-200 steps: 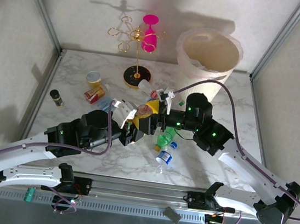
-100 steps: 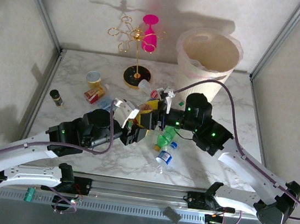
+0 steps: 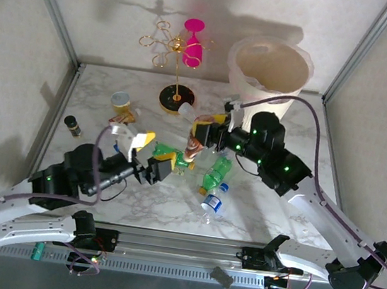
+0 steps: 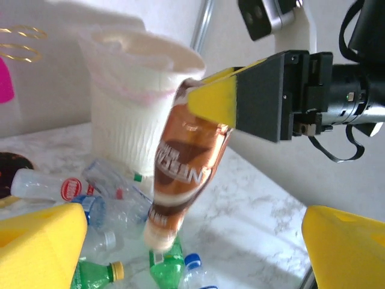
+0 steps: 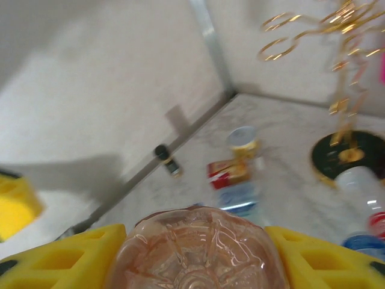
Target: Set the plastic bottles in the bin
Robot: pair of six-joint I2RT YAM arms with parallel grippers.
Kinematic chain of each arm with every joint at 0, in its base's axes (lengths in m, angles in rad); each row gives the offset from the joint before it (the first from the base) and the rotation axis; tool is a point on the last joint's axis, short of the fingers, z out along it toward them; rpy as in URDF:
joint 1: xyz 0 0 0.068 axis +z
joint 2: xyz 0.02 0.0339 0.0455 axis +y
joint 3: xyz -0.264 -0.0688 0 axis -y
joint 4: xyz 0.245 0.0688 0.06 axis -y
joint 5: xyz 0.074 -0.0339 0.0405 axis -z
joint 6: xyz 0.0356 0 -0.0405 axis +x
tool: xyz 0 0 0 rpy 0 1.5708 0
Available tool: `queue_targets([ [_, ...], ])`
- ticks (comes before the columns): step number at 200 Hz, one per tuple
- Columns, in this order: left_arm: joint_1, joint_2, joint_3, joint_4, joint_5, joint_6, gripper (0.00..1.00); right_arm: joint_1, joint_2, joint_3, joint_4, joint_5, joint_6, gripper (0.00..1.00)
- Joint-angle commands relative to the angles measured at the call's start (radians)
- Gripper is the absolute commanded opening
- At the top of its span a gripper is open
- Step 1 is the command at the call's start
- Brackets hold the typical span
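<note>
Copper-brown bottle point(image 4: 187, 159) hangs neck-down above the table point(image 3: 245, 210), clamped at its base in the right claw point(image 3: 201, 130). The left claw point(image 3: 154, 149) gapes wide, empty. Carrying step, I judge: next, swing toward 1 o'clock over the bin point(image 3: 301, 59) and release.
</note>
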Motion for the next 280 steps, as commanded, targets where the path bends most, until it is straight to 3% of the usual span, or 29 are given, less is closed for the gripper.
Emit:
queue_targets([
  [1, 0.002, -0.044, -0.065, 0.062, -0.176, -0.079, 0.92, -0.051, 0.007, 0.106, -0.041, 0.158, -0.03, 0.59],
  [26, 0.008, -0.053, -0.127, -0.015, -0.391, -0.231, 0.92, -0.155, 0.038, 0.216, -0.065, 0.26, -0.065, 0.59],
  [40, 0.02, -0.031, -0.144, -0.07, -0.429, -0.297, 0.92, -0.206, 0.061, 0.274, -0.051, 0.303, -0.092, 0.59],
  [96, 0.041, 0.022, -0.198, -0.003, -0.268, -0.305, 0.92, -0.374, 0.257, 0.518, 0.008, 0.423, -0.177, 0.6],
  [161, 0.05, 0.124, -0.113, -0.018, -0.153, -0.245, 0.9, -0.524, 0.597, 0.769, -0.075, 0.381, -0.077, 0.6],
  [251, 0.055, 0.128, -0.094, -0.053, -0.111, -0.225, 0.89, -0.564, 0.839, 0.813, -0.154, 0.275, -0.007, 0.66],
  [280, 0.057, 0.117, -0.098, -0.068, -0.121, -0.239, 0.9, -0.563, 0.906, 0.854, -0.184, 0.237, 0.01, 0.75],
])
